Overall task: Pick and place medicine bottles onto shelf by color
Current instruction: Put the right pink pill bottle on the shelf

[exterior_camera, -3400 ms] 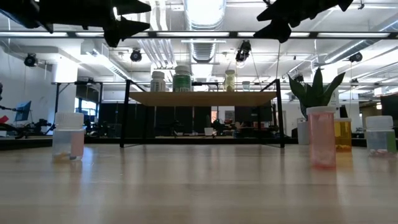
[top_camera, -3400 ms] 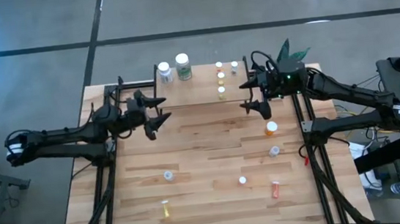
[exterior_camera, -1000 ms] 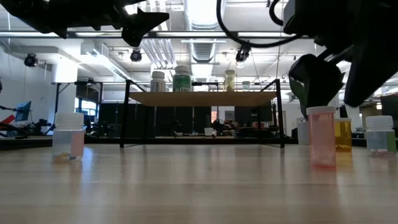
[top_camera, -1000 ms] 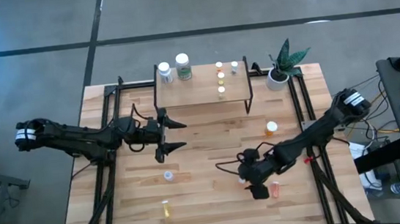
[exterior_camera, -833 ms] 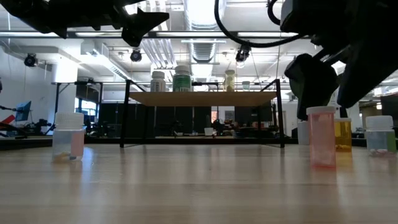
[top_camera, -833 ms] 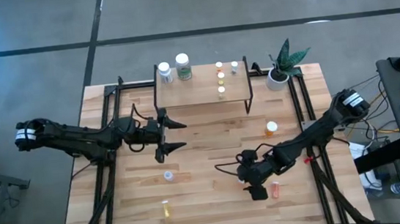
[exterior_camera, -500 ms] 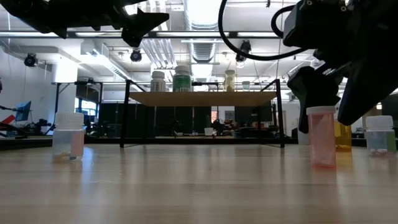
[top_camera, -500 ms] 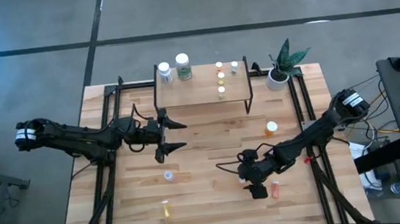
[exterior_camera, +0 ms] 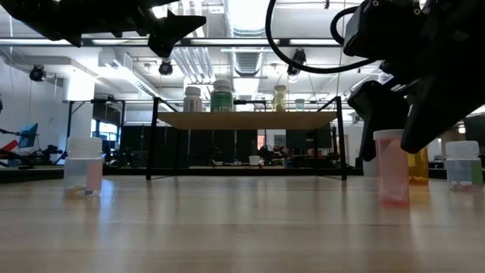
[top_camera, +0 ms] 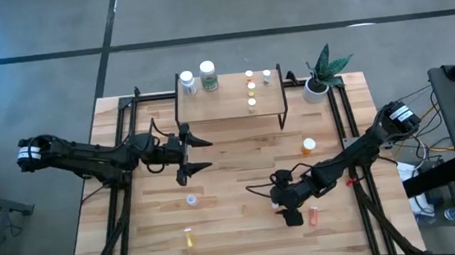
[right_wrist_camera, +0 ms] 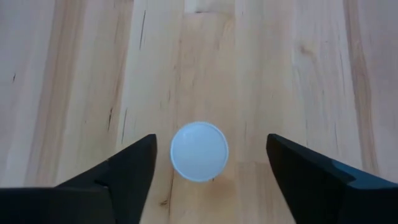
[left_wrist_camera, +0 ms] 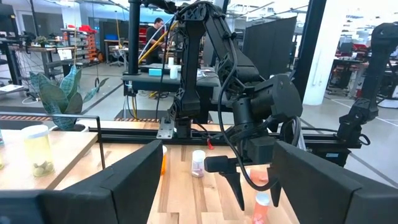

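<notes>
The right gripper (right_wrist_camera: 205,155) hangs over a white-capped bottle (right_wrist_camera: 199,151) standing on the wooden table (top_camera: 232,177), jaws spread to either side of the cap, apparently lined up for a grasp; its body colour cannot be told from above. The left gripper (top_camera: 200,151), jaws wide apart and empty, waits before the shelf (top_camera: 229,102), where sorted bottles already stand.

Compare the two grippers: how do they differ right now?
The left gripper hangs high over the table's middle, pointing sideways; the right gripper is low, pointing down at a slant. The left gripper has nothing between its fingers; the right gripper straddles a white-capped bottle without touching it. Both are open.
</notes>
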Available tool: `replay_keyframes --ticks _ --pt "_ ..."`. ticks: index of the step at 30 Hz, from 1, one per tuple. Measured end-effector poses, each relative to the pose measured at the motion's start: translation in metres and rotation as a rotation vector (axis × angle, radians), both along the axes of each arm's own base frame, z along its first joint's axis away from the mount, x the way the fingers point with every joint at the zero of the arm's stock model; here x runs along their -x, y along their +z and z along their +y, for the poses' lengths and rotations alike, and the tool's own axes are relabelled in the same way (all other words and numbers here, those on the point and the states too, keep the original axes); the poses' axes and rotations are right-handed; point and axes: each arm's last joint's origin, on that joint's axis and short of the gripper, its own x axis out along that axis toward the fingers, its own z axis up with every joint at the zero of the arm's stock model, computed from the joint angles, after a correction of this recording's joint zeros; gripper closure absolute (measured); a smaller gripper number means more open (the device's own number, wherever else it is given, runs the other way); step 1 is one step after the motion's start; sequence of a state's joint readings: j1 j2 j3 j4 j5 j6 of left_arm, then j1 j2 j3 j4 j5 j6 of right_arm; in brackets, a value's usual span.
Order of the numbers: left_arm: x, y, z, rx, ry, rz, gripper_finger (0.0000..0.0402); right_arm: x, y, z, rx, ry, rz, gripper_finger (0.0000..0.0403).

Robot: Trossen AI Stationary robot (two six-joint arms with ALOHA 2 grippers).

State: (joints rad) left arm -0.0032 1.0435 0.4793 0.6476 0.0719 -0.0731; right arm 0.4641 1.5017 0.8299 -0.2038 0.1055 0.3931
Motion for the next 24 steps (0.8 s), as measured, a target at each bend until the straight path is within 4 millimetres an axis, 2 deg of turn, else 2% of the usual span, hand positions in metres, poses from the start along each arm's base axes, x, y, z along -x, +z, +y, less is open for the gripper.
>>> replay_keyframes --ticks 5,9,24 --pt "0.0 0.0 0.0 0.0 0.0 0.0 0.0114 -0.0001 0.0 0.0 0.0 0.0 -0.001 0.0172" --pt "0.0 0.0 0.0 0.0 0.0 0.0 0.0114 -0.0001 0.0 0.0 0.0 0.0 -0.001 0.0204" --pt "0.0 -0.0001 0.0 0.0 0.0 0.001 0.0114 0.0 0.0 0.0 0.001 0.0 -0.001 0.0252"
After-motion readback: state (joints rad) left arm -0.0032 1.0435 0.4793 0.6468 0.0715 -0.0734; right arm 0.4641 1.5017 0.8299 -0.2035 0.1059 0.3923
